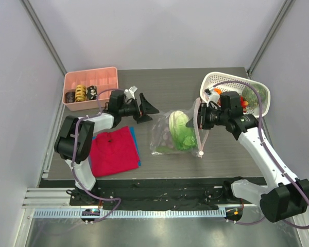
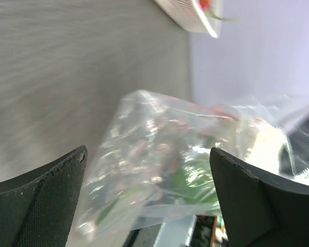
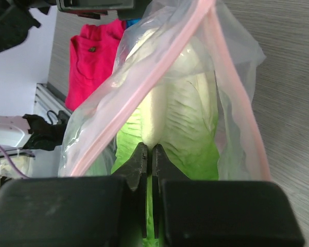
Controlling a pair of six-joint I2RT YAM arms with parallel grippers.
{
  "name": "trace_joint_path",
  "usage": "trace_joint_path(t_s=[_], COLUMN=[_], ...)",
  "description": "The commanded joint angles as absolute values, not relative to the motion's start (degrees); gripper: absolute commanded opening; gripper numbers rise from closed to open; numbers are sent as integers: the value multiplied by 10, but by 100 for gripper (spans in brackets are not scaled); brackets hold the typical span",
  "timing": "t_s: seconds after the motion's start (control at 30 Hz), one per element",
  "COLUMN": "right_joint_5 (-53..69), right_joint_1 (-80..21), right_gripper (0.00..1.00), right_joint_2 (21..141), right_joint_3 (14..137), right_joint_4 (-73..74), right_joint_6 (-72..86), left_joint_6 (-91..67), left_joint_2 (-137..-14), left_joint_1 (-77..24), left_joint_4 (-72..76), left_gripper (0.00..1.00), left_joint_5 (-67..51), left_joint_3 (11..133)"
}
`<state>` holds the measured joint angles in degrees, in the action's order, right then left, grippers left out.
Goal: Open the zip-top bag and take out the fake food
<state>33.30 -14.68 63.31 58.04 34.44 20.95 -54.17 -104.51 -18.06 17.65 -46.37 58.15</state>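
While right end effector (image 3: 148, 152) sits shut inside zip-top bag (image 1: 175, 131) mouth, bag sags on counter (image 1: 170, 87), mouth gaping, green leafy fake food (image 1: 181, 135) inside. Left end effector (image 1: 146, 108) spread wide, empty, just left of bag. Farther back, right: white basket (image 1: 219, 81).

No text, label, brand, number or sign can be read in any of the views. The zip-top bag (image 3: 232, 67) shows no legible print on its clear plastic or along its pale pink strip. A small dark mark on the red cloth (image 3: 92, 69) is too small to make out
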Motion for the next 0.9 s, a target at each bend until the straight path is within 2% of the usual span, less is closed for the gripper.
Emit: trace_joint_path(t_s=[0.0,0.23,0.4,0.5,0.53,0.6,0.7,0.73,0.77,0.83,0.87], right_joint_5=[392,417,417,418,418,421,421,420,420,417,416], right_joint_1=[-149,-148,-149,-149,-149,-148,-149,-148,-149,-149,-149], right_gripper=[1,1,1,1,1,1,1,1,1,1,1], right_joint_2=[641,643,650,655,654,656,654,653,651,647,643], right_joint_3=[584,577,584,585,584,584,583,582,581,580,577], right_joint_4=[278,254,253,251,250,248,248,248,249,249,250], right_joint_6=[235,255,257,258,259,261,261,262,263,266,265], left_joint_6=[-669,-881,-861,-822,-816,-811,-795,-787,-769,-707,-681], left_joint_2=[-1064,-1148,-1150,-1136,-1133,-1131,-1126,-1121,-1108,-1091,-1080], left_joint_1=[-191,-204,-205,-209,-211,-214,-220,-219,-218,-215,-214], left_joint_4=[403,698,674,625,604,591,555,547,494,438,342], left_gripper=[100,100,98,82,71,62,26,5,0,0,0], left_joint_5=[-567,-562,-562,-557,-555,-549,-535,-531,-523,-492,-477], left_joint_3=[557,542,537,546,549,558,566,565,567,570,577])
